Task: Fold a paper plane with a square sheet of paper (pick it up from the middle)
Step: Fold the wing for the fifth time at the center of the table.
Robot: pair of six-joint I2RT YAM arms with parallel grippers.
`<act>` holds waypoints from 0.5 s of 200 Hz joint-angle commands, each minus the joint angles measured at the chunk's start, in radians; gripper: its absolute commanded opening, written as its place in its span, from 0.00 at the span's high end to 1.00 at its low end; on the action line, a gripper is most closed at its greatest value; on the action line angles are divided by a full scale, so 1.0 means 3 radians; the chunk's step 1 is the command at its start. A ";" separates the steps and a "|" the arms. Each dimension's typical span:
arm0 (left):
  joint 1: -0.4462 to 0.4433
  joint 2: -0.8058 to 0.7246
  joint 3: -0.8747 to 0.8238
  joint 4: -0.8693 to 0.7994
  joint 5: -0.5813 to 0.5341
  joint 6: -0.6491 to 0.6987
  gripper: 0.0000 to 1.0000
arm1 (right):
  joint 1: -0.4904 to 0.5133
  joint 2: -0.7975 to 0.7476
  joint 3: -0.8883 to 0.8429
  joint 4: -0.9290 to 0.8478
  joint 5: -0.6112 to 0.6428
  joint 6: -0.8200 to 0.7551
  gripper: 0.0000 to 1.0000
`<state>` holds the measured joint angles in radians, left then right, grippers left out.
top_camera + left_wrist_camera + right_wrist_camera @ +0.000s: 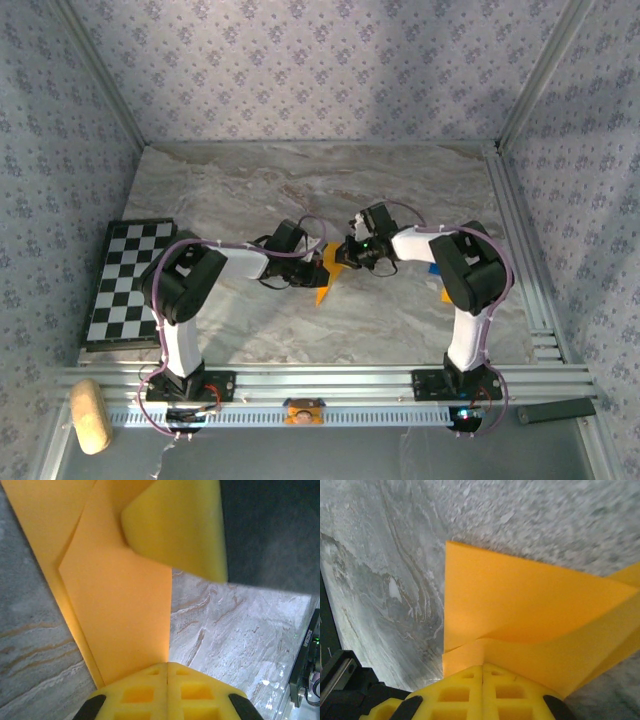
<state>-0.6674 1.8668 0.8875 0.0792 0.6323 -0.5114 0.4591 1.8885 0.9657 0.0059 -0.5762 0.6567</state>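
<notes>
Left fingers [150, 677] and right fingers [465, 677] tight on the paper plane [120, 620].

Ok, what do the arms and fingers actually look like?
The left arm and right arm both have white links with bulky black joint housings, and lilac cables loop alongside them. The fingers are yellow, moulded with a grid of square recesses.
</notes>
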 commanded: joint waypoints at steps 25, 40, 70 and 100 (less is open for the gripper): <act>0.0019 0.0220 -0.0211 -0.0637 -0.0179 0.0114 1.00 | -0.0293 0.0176 0.0055 -0.0053 0.0301 -0.0001 0.97; 0.0013 0.0223 -0.0222 -0.0629 -0.0181 0.0114 1.00 | -0.0365 0.0198 0.0098 -0.0075 0.0347 0.0014 0.97; 0.0016 0.0230 -0.0229 -0.0617 -0.0177 0.0109 1.00 | -0.0479 0.0257 0.0261 -0.0284 0.0534 0.0094 0.97; 0.0018 0.0221 -0.0250 -0.0586 -0.0158 0.0089 1.00 | -0.0510 0.0295 0.0472 -0.0583 0.0775 0.0047 0.98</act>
<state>-0.6674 1.8683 0.8822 0.0872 0.6411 -0.5049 0.3519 1.9388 1.0622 -0.0780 -0.5671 0.6727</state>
